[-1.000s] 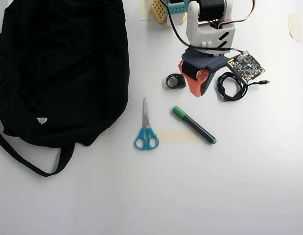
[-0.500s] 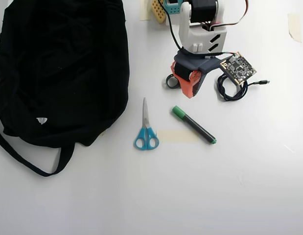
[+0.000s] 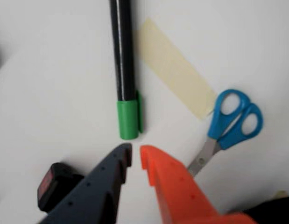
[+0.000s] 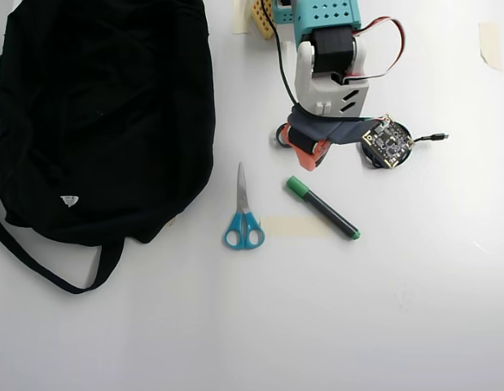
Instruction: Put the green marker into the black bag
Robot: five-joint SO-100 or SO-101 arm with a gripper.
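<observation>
Lying flat on the white table [image 4: 414, 309], the green marker [image 4: 322, 208] points its green cap toward the gripper [image 3: 136, 156], whose dark and orange jaws sit slightly parted and empty just short of the cap in the wrist view. In the overhead view the marker is at about five o'clock from the gripper, with blue-handled scissors [image 4: 243, 221] at its eight o'clock. The black bag [image 4: 105, 114] lies further toward nine o'clock, well apart; its contents cannot be seen.
</observation>
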